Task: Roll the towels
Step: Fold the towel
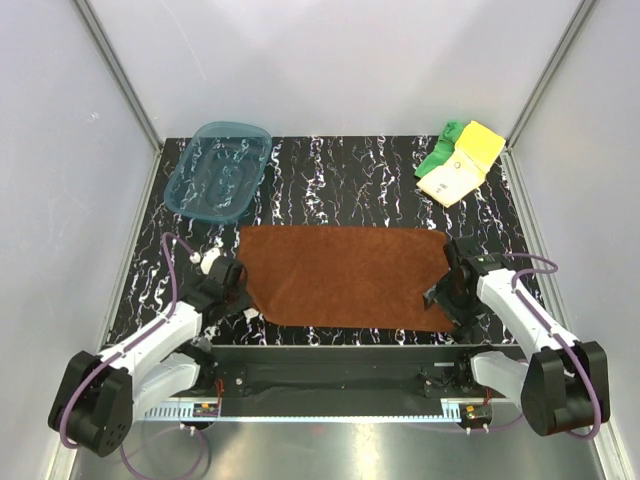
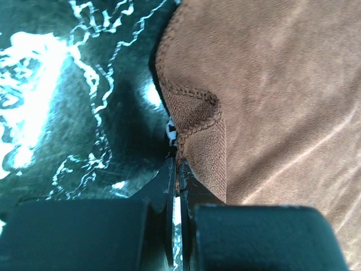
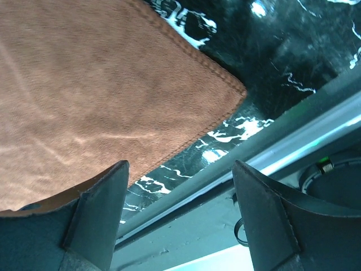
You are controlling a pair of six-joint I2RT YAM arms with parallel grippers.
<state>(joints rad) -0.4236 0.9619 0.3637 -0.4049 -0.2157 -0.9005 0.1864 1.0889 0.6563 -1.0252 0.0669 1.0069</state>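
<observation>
Closest to your left wrist lens, the left gripper (image 2: 176,165) has its dark fingers (image 2: 194,192) pressed together. They pinch a puckered fold of stitched hem on the rust-brown towel (image 1: 345,275), at that towel's left edge near the worktop's near left corner. The towel lies spread flat along the near edge of the black marbled worktop (image 1: 330,180), between your two arms.

Your right gripper (image 3: 177,214) stands wide open and holds nothing. It hangs over the towel's near right corner, one finger above the cloth and the other above the worktop's near edge.

At the far right corner, the pale yellow towel (image 1: 462,170) and the green towel (image 1: 440,152) lie bunched together, touching. The teal tray (image 1: 232,126) sits at the far left corner, close beside the rust-brown towel's far left corner.
</observation>
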